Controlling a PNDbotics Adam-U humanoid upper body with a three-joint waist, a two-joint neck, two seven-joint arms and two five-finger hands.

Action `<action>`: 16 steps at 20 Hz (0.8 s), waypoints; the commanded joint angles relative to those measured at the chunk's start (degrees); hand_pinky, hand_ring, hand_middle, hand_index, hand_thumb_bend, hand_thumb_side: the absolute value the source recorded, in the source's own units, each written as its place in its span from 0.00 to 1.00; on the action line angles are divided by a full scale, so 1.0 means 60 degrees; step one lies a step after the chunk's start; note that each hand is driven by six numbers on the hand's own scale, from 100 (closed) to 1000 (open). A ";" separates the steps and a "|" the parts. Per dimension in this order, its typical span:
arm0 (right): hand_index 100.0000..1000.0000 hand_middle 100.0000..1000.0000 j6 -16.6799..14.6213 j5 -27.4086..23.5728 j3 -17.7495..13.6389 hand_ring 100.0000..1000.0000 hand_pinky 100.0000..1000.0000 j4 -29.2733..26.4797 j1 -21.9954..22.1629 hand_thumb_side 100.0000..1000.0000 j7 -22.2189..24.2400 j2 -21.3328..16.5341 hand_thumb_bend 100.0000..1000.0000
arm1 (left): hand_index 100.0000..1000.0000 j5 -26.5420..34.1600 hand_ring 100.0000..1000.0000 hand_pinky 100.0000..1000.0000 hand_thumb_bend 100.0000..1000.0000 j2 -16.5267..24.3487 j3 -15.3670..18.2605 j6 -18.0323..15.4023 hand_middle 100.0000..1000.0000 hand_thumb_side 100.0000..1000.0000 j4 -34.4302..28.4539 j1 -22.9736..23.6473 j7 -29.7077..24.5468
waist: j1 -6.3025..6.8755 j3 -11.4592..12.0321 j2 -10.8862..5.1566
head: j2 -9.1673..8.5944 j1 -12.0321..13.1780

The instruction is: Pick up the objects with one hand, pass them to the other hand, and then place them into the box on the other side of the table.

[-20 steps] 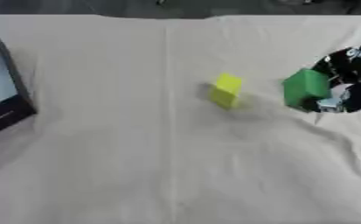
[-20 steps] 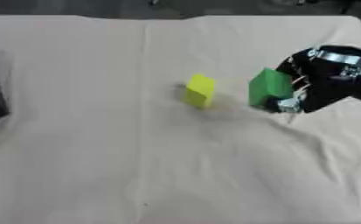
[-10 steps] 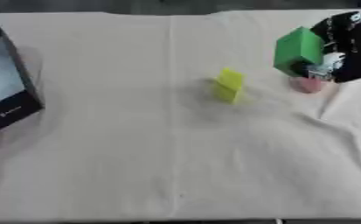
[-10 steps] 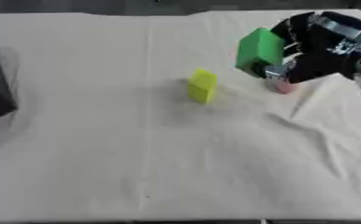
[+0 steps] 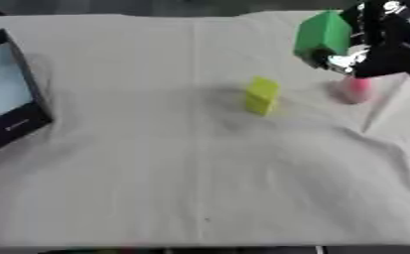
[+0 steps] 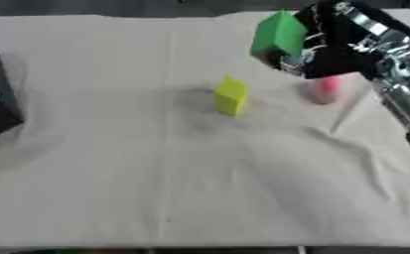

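Note:
My right hand (image 6: 338, 42) is raised above the table at the upper right, its fingers curled round a green block (image 6: 279, 34) that hangs clear of the cloth. A yellow block (image 5: 262, 96) stands upright on the cloth near the middle. A small pink object (image 6: 326, 90) stands on the cloth just below the right hand. The box (image 5: 15, 94), dark-rimmed with a pale inside, sits at the table's left edge. My left hand shows in neither view.
A cream cloth (image 5: 199, 183) with creases on its right side covers the table. The table's front edge runs along the bottom of both views. My right forearm (image 6: 403, 99) slants down the right edge.
My right hand has lifted the green block up and away from the cloth, uncovering the pink object beneath. The camera has also tilted, shifting the whole picture.

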 commanded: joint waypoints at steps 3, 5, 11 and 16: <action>0.41 0.38 -0.0248 -0.0138 0.0190 0.69 0.77 0.0349 -0.0365 0.00 -0.0498 0.0038 0.31 | 0.79 -0.0413 0.76 0.72 0.82 0.0462 -0.0533 0.0426 0.84 0.36 -0.0178 -0.0712 -0.0746 | 0.0179 0.0137 -0.0392 | 0.0000 -0.0292; 0.41 0.38 -0.0370 -0.0271 0.0299 0.69 0.77 0.0515 -0.0465 0.00 -0.0600 0.0131 0.30 | 0.79 -0.0602 0.76 0.72 0.83 0.0520 -0.0825 0.0615 0.84 0.35 -0.0143 -0.0991 -0.1183 | 0.0221 0.0198 -0.0404 | 0.0033 -0.0344; 0.41 0.38 -0.0581 -0.0547 0.0599 0.69 0.77 0.0905 -0.0802 0.00 -0.0680 0.0365 0.30 | 0.80 -0.1125 0.77 0.73 0.84 0.0626 -0.1565 0.0904 0.84 0.35 0.0064 -0.1792 -0.2371 | 0.0321 0.0315 -0.0409 | 0.0041 -0.0460; 0.41 0.38 -0.0730 -0.0518 0.0832 0.69 0.77 0.1255 -0.1086 0.00 -0.0731 0.0577 0.29 | 0.80 -0.1633 0.77 0.75 0.85 0.0774 -0.2463 0.1052 0.84 0.35 0.0523 -0.2560 -0.3368 | 0.0383 0.0379 -0.0422 | 0.0090 -0.0510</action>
